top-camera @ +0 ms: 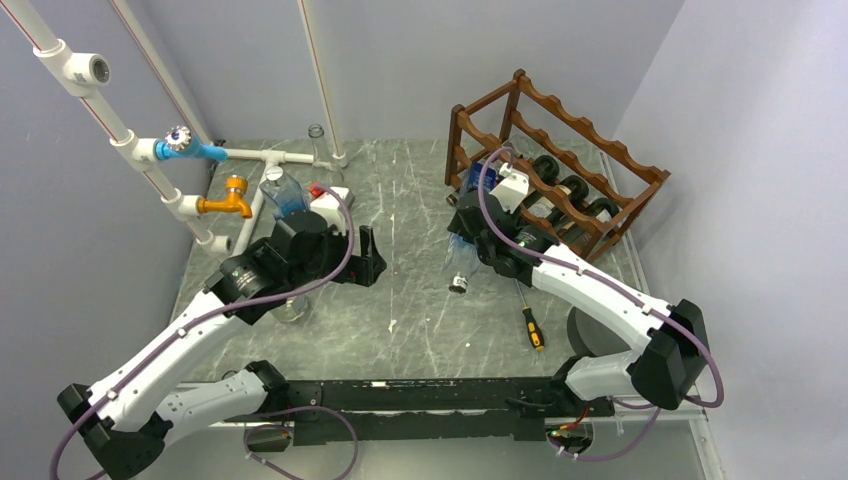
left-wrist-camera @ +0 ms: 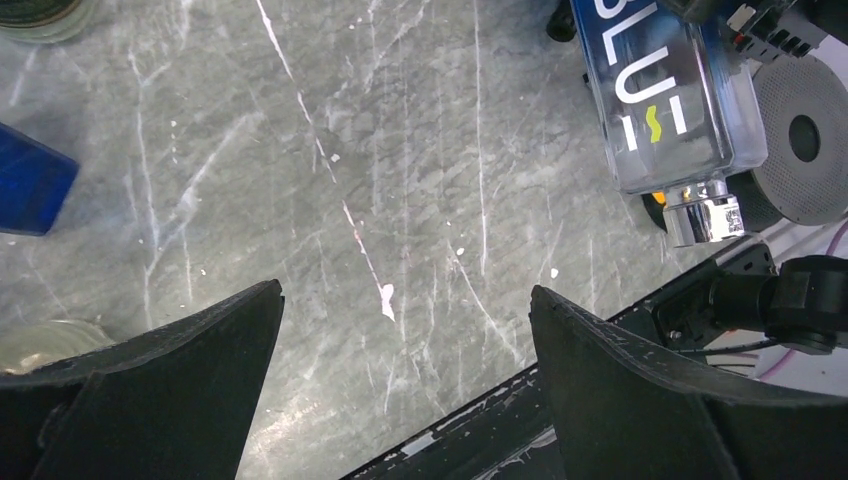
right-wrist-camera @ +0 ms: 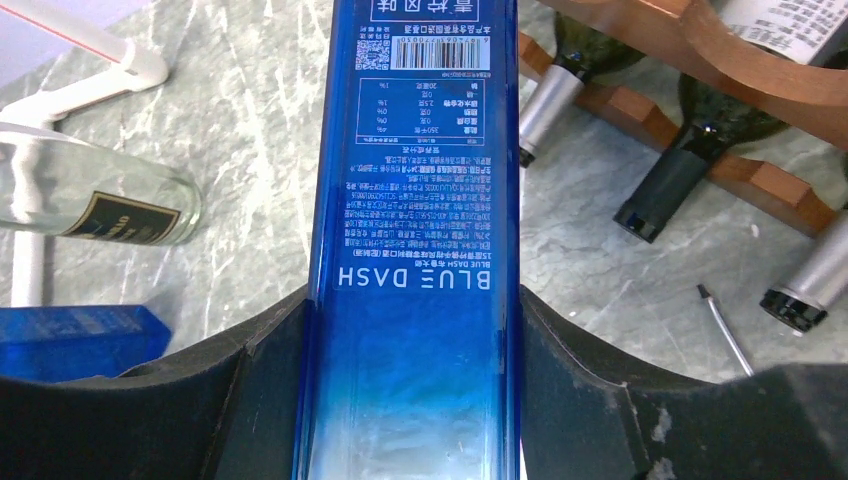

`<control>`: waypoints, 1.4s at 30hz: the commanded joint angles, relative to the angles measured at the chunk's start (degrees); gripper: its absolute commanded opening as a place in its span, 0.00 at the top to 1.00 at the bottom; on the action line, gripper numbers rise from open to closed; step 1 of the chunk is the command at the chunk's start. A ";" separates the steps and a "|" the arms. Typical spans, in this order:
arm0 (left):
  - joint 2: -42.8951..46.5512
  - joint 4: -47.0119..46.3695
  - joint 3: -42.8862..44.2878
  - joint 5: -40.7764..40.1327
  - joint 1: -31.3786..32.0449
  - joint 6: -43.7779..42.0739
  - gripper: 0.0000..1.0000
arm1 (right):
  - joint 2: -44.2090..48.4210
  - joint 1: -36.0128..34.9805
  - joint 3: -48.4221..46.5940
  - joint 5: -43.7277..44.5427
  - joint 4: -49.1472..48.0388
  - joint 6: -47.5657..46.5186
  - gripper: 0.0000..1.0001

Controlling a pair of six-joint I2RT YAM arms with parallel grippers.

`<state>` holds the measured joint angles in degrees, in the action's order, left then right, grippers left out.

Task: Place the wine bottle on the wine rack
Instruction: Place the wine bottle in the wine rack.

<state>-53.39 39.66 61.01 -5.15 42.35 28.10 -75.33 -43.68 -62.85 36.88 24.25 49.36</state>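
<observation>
The wine bottle [right-wrist-camera: 415,200] is a tall blue bottle marked BLUE DASH with a silver cap [left-wrist-camera: 703,215]. My right gripper [right-wrist-camera: 415,310] is shut on its body, one finger on each side, and holds it above the table. In the top view the bottle [top-camera: 462,262] hangs at the left front corner of the dark reddish-brown wine rack [top-camera: 590,150], cap toward the near edge. The rack's scalloped rail [right-wrist-camera: 740,60] shows at the top right of the right wrist view. My left gripper [left-wrist-camera: 405,290] is open and empty over bare table left of the bottle [left-wrist-camera: 665,90].
Three dark bottles [top-camera: 575,190] lie in the rack's bottom tier. A screwdriver [top-camera: 530,320] lies near the right arm. A clear glass bottle [right-wrist-camera: 90,200] and a second blue bottle [right-wrist-camera: 70,340] are to the left. White pipes with a brass tap [top-camera: 228,198] stand at far left.
</observation>
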 commanded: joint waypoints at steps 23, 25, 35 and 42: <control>-6.20 -18.69 -3.47 24.23 -0.07 0.71 0.07 | 0.05 1.58 -6.46 15.90 -2.24 3.35 1.00; -6.29 -19.19 -3.82 24.18 0.00 0.60 0.09 | -0.13 2.02 -6.01 16.11 -2.67 3.50 1.00; -8.88 -22.77 -5.52 23.65 0.01 1.07 0.23 | -2.23 5.31 -4.72 14.79 -7.07 3.41 1.00; -10.73 -24.52 -4.90 21.97 -0.06 0.61 0.25 | -5.67 7.62 -4.93 12.57 -10.66 3.64 1.00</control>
<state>-63.66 19.05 55.51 17.65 42.35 28.69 -80.82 -37.23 -64.64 46.39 23.79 51.99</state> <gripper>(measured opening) 0.749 0.643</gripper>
